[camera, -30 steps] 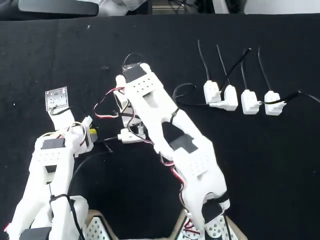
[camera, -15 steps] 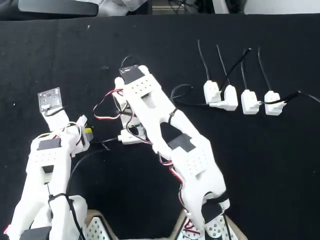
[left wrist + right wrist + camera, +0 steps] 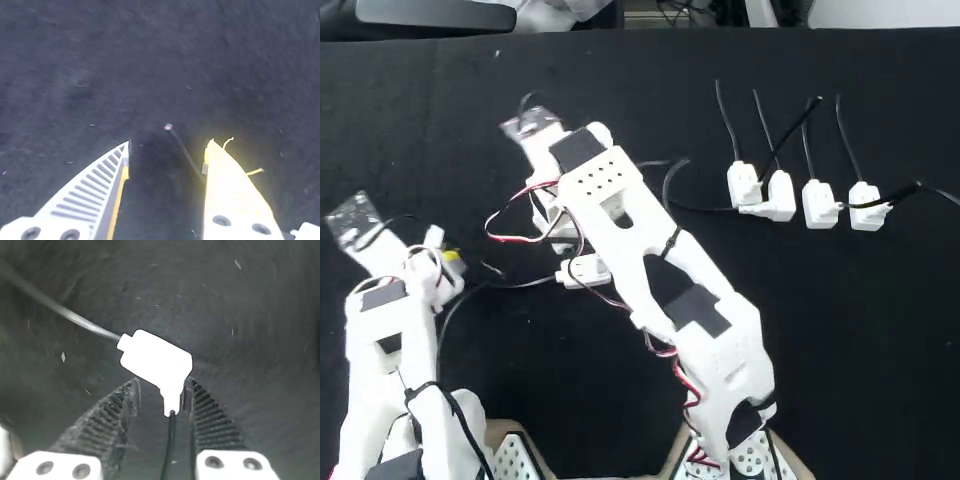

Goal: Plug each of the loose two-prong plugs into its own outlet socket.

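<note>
At the middle of the high view, just left of centre, the white plug (image 3: 582, 268) lies on the black table (image 3: 880, 330). It peeks out from under the edge of the right arm (image 3: 660, 280), which stretches from the bottom centre of the frame diagonally toward the upper left. In the right wrist view the right gripper (image 3: 161, 390) hangs over that plug with its claw spread. Its 2 ribbed fingers (image 3: 125, 400) straddle the plug's narrow neck, which sits close against 1 finger and leaves a clear gap to the other, so nothing is pinched. A grey cable (image 3: 75, 320) enters the plug's broad end, and a dark cable (image 3: 168, 440) runs from the neck's tip back between the fingers.

The left arm (image 3: 385, 350) stands at the lower left of the high view, apart from the plug. In the left wrist view the left gripper (image 3: 167, 145) is spread too. It has 1 white ribbed finger and 1 yellow finger, with black cloth between them and a thin dark strand (image 3: 187, 155) crossing beside the yellow one.

At the upper right of the high view, 4 white connector bodies (image 3: 815, 203) sit in a row, well apart from both arms. The 2 on the left touch each other, and the 2 on the right lie just beside each other. Black leads (image 3: 725, 115) run from them toward the top of the frame.
</note>
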